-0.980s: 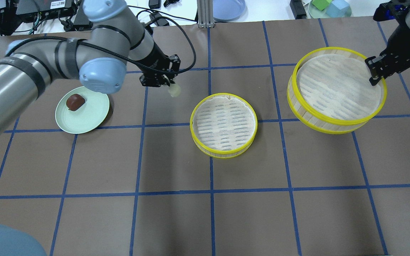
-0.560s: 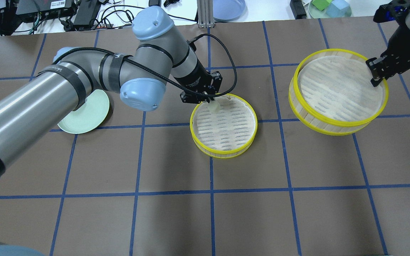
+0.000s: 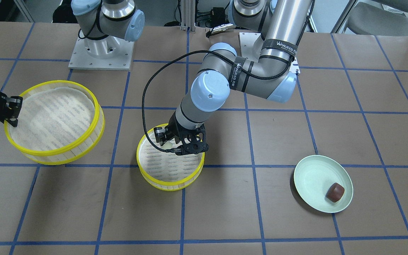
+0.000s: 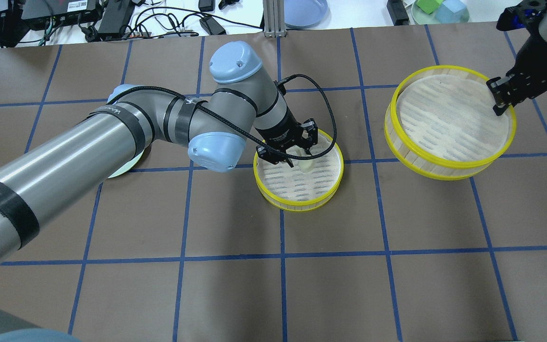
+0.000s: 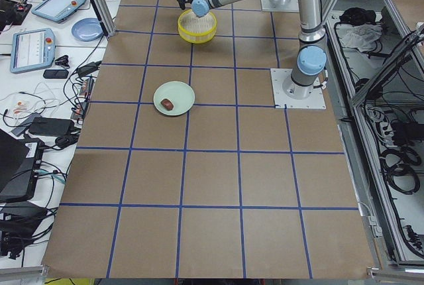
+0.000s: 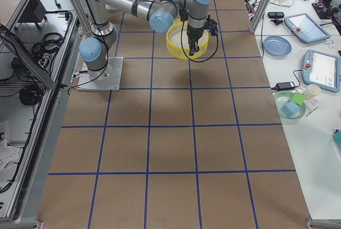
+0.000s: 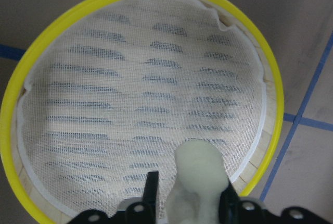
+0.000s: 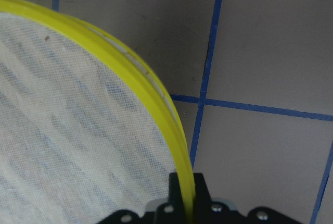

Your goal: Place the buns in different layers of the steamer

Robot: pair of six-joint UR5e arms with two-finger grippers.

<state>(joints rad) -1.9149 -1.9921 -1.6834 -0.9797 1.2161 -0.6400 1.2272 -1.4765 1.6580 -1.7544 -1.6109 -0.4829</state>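
My left gripper (image 4: 297, 159) is opening to release the cream-white bun (image 4: 306, 164) above the middle steamer layer (image 4: 297, 205), near its far rim. The left wrist view shows the bun (image 7: 200, 177) between the fingers over the striped base. My right gripper (image 4: 501, 102) is shut on the rim of the second steamer layer (image 4: 444, 164), held tilted high above the table at the right. The right wrist view shows that yellow rim (image 8: 130, 73) in the jaws. The reddish-brown bun (image 3: 335, 192) lies on the pale green plate (image 3: 313, 177).
In the overhead view my left arm hides most of the green plate (image 4: 128, 168). A blue plate (image 4: 304, 12), a dish of coloured blocks (image 4: 439, 10) and cables lie beyond the table's far edge. The arm bases (image 3: 101, 49) stand at the robot's side.
My left arm has swung right from beside the green plate, carrying the cream-white bun to the middle steamer layer and down towards it. The right gripper and its layer have barely moved.
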